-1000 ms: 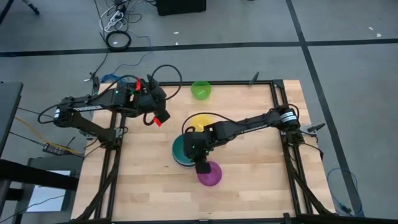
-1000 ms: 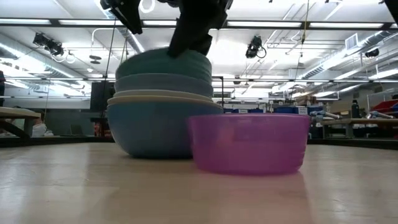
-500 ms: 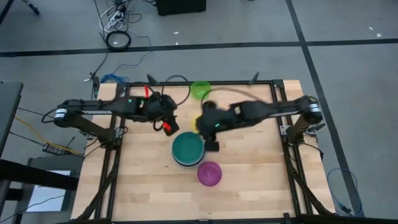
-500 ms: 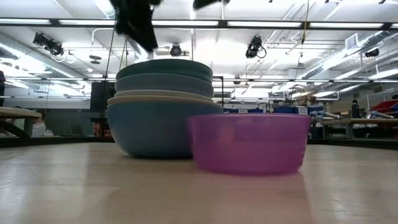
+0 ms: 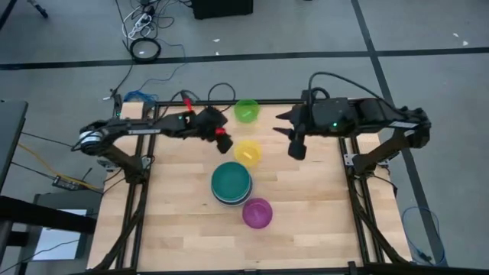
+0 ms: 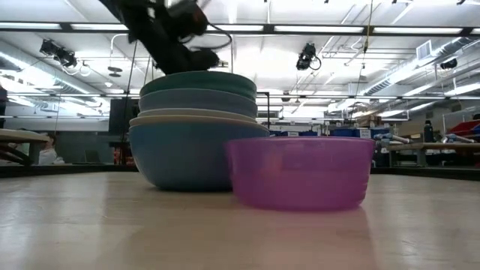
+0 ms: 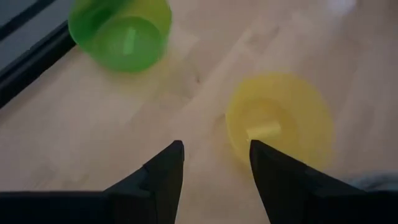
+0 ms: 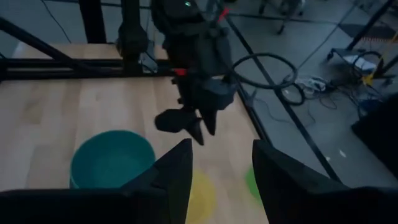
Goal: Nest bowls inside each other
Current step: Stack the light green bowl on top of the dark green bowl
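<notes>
In the low view a magenta bowl [image 6: 300, 171] fills lower centre, the nested stack [image 6: 196, 127] behind. From above, the yellow bowl [image 5: 247, 153] and green bowl [image 5: 246, 110] lie centre-top; left gripper [image 5: 222, 137] and right gripper [image 5: 295, 145] hang spread, empty.

It looked like a large lab or workshop hall: exposed ceiling ducts [image 6: 420, 71], strip lights [image 6: 330, 28], distant workbenches [image 6: 427, 148], and cables [image 5: 142, 30] across a grey floor [image 5: 69, 30].
</notes>
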Robot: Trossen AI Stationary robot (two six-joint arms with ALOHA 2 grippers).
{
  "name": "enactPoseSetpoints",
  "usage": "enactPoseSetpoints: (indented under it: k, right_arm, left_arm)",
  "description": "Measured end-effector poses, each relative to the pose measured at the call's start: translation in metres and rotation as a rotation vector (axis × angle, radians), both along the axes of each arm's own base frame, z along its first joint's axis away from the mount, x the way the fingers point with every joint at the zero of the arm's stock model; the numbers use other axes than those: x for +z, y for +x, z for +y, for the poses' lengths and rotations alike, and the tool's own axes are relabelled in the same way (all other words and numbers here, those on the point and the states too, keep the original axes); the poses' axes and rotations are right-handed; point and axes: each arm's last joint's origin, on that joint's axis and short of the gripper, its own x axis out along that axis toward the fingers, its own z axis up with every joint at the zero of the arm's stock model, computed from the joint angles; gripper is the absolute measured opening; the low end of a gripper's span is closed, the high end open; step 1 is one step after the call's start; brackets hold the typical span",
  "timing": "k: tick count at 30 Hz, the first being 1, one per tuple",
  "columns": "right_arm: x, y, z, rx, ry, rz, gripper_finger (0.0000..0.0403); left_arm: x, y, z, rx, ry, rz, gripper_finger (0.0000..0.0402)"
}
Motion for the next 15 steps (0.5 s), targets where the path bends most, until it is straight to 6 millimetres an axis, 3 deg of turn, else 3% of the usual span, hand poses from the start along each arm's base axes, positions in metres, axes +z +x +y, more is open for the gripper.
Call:
enactPoseSetpoints:
  k: [10,15]
  right_arm:
    - [-0.016,0.005,0.000,-0.032,-0.011,0.095,0.0149]
    - [-0.019,0.005,0.000,-0.030,-0.015,0.113,0.0144]
  left_arm:
    - [-0.011,0.047,0.073,0.107,-0.143,-0.013,0.0193]
    - [-0.020,0.063,0.107,0.149,-0.249,0.078,0.0193]
